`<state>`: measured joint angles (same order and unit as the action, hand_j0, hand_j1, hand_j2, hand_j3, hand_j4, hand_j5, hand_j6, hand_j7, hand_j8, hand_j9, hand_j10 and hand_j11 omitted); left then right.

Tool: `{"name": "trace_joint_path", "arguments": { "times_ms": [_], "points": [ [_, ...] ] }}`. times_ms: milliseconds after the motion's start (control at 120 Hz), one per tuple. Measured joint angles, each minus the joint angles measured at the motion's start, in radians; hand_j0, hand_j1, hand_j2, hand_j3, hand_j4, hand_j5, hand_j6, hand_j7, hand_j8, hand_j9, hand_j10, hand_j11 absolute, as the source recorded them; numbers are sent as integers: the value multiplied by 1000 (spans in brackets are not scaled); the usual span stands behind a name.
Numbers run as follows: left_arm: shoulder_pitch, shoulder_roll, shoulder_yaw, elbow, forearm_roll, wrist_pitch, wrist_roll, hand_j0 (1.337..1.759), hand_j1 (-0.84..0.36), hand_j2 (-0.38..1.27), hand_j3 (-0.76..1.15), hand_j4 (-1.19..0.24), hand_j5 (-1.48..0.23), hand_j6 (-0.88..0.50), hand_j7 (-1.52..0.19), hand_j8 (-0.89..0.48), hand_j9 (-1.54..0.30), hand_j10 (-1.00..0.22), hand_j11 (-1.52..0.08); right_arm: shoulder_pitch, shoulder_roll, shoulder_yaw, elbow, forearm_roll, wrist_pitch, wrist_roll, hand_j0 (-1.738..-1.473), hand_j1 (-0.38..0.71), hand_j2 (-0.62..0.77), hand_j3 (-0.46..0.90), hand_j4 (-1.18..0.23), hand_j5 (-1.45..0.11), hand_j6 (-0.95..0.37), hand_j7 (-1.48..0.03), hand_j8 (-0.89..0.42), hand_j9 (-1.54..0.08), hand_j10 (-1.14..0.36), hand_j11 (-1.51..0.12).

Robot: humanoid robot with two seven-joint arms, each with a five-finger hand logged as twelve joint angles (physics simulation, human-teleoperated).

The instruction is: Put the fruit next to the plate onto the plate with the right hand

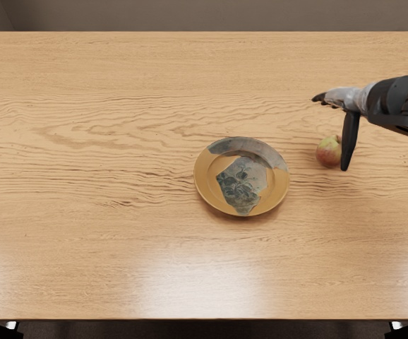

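Note:
A small reddish-green apple (328, 152) lies on the wooden table, a short way right of a shiny golden plate (211, 191) with grey-green reflections at its middle. My right hand (339, 127) reaches in from the right edge and hovers just above and right of the apple. Its fingers are spread: one dark finger (348, 145) points down beside the apple's right side, others (322, 98) point left. It holds nothing. The plate carries nothing.
The wooden table (119, 106) fills the view, with its front edge near the bottom. My dark right forearm (402, 104) crosses the right edge.

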<state>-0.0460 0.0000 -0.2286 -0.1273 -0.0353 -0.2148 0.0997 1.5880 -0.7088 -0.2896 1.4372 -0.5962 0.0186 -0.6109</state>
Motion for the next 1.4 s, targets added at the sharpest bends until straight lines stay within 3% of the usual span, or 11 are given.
{"name": "trace_joint_path", "arguments": {
  "times_ms": [225,492,700,950,1400],
  "points": [
    [3,0,0,0,0,0,0,1658,341,1,0,-7,-9,-7,-9,-7,-9,-7,-9,-33,-43,-69,64,-49,-154,0,-1658,-318,-4,0,-30,-35,-31,-35,-30,-35,-29,-35],
    [3,0,0,-1,0,0,0,1658,341,1,0,-7,-9,-7,-9,-7,-9,-7,-9,-118,-47,-96,58,-132,-350,0,-1658,-204,-23,0,-125,-159,-127,-158,-126,-158,-124,-158],
    [3,0,1,-1,0,0,0,1658,341,1,0,-7,-9,-7,-9,-7,-9,-7,-9,-156,-41,-97,28,-161,-411,0,-1658,-151,-31,0,-170,-217,-172,-216,-171,-217,-169,-217],
    [2,0,0,-2,0,0,0,1658,341,1,0,-7,-9,-7,-9,-7,-9,-7,-9,-197,56,-97,-76,-172,-459,0,-1658,-136,-33,0,-182,-233,-184,-232,-183,-233,-181,-233],
    [3,0,0,-2,0,0,0,1658,341,1,0,-7,-9,-7,-9,-7,-9,-7,-9,-212,136,-110,-92,-172,-526,0,-1658,-144,-32,0,-174,-224,-176,-223,-175,-224,-174,-224]
  ]
}}
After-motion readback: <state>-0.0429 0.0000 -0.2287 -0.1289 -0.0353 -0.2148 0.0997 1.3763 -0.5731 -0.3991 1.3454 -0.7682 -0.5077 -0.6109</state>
